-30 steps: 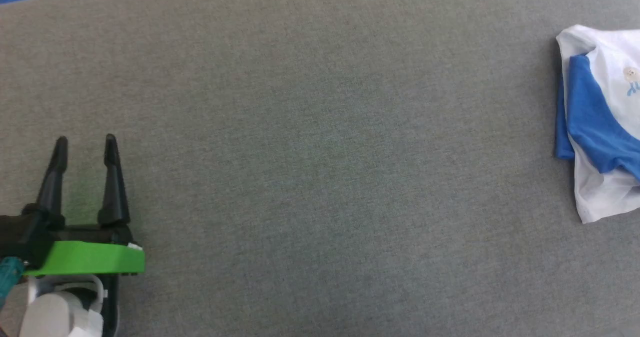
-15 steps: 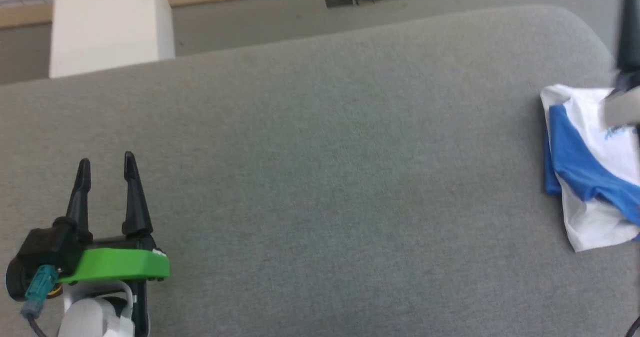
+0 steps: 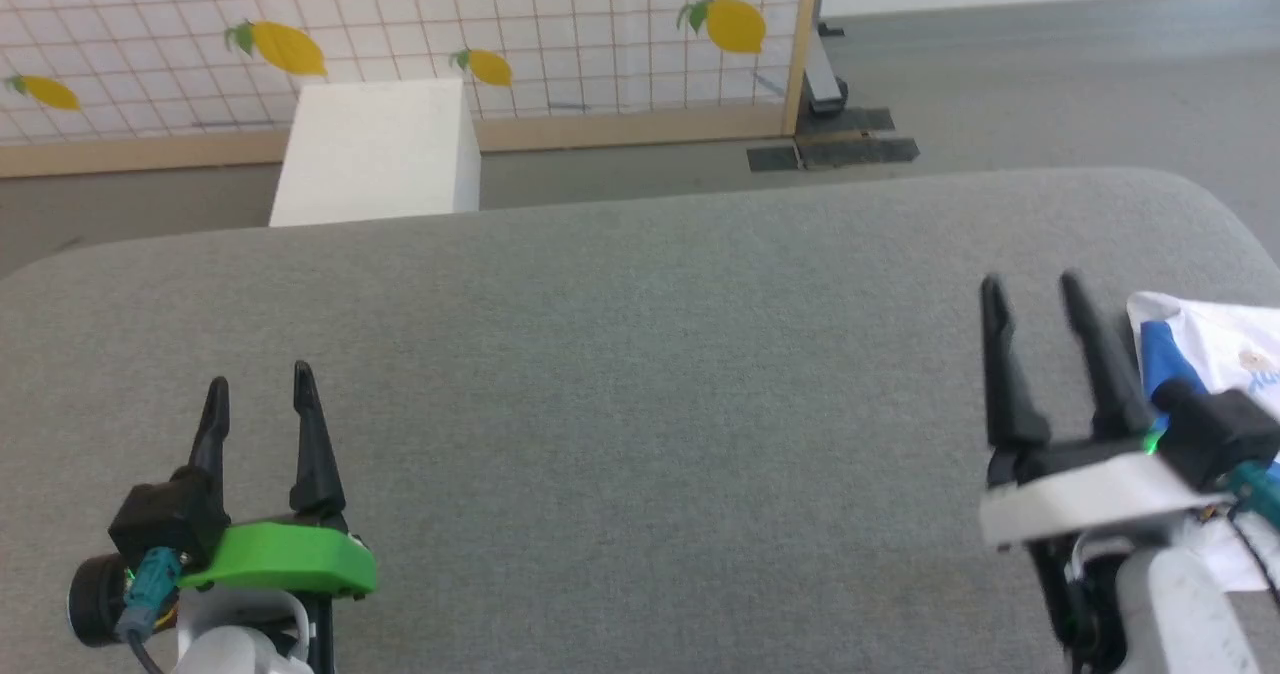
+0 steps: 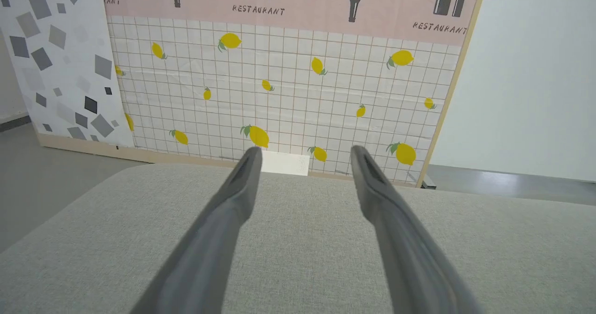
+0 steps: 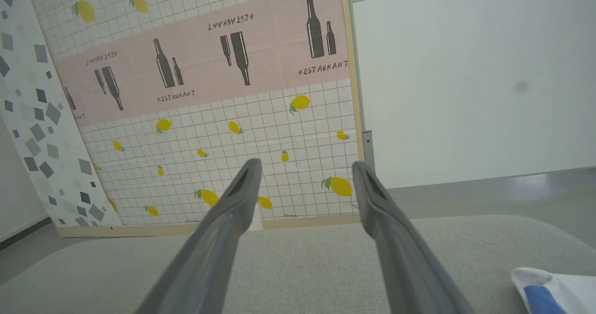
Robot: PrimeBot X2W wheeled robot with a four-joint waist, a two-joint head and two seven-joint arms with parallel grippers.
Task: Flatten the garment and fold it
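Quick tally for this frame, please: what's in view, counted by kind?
Grippers: 2 (left gripper, right gripper, both open)
Shirt: 1
Grey padded surface: 1
White box: 1
Lemon-print screen: 1
Total: 6

I saw matt, coarse-woven grey cloth over the work surface (image 3: 640,354) — the garment (image 3: 1220,344) looked thinner, smoother cloth. The left gripper (image 3: 260,376) had dull black plastic fingers (image 3: 315,454) on a smooth green plastic mount (image 3: 290,564). The floor (image 3: 1000,74) had a faint sheen.
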